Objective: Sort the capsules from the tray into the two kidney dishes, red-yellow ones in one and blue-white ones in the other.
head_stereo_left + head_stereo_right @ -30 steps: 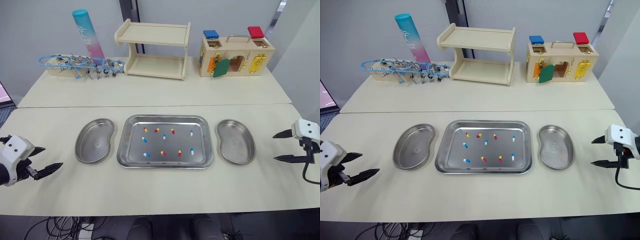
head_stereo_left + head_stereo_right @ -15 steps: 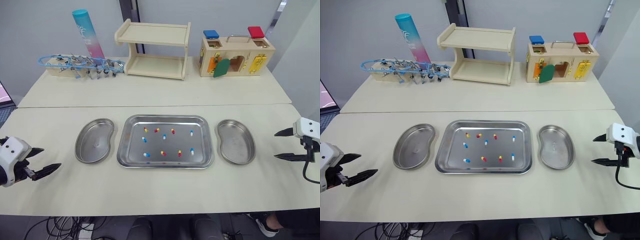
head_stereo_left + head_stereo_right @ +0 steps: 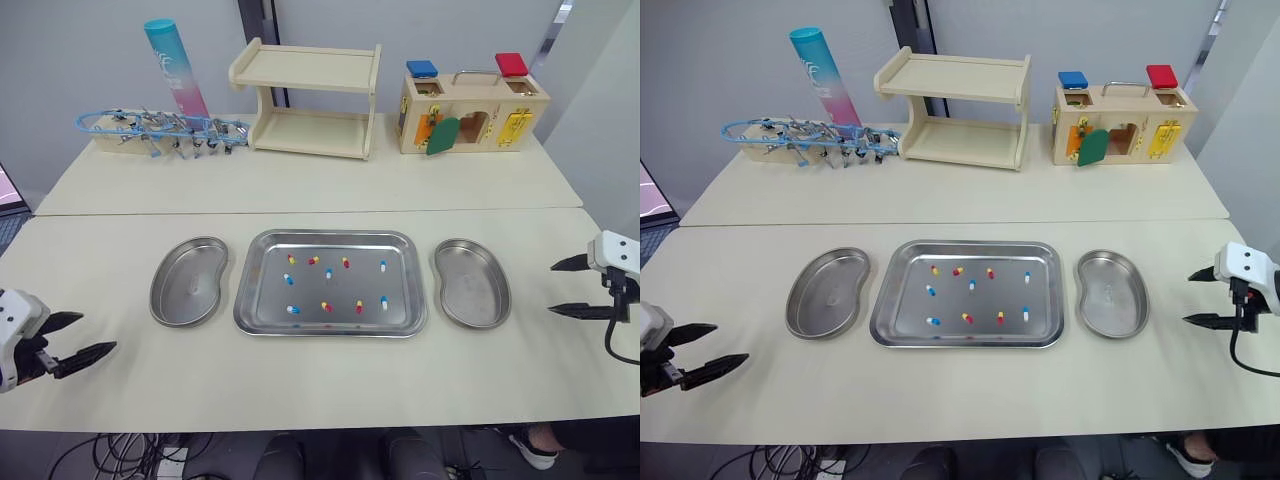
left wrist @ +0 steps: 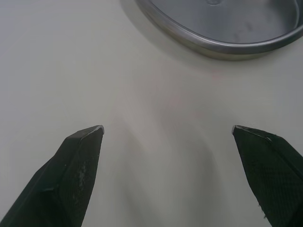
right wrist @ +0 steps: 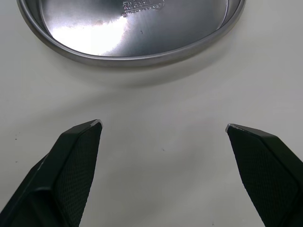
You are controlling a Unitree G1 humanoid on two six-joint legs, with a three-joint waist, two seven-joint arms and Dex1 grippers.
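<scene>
Starting at the lower left of the frame, we find the left hand (image 3: 98, 333) low over the surface (image 3: 320, 390), its two black fingers spread apart and holding nothing. It sits well apart from the left kidney dish (image 3: 190, 285), which lies just beside the tray's left edge and looks bare inside.

Moving to the centre, the tray (image 3: 330, 248) carries all the capsules we can make out, ten by our count, scattered singly and none touching another. The red-yellow capsules (image 3: 326, 306) and the blue-white capsules (image 3: 382, 266) are mixed across two loose rows, about five of each colour.

Further right, the right kidney dish (image 3: 470, 285) lies just beside the tray's right edge, and it too holds nothing that we can see. At the far right edge of the frame the right hand (image 3: 551, 289) hangs near that dish, fingers parted and empty, tips pointing toward the centre.

We judge the sorting as not yet begun: no capsule is in either dish and neither hand is over the tray. Every capsule is left to pick and place, and which dish takes which colour is not yet settled by anything in view.
</scene>
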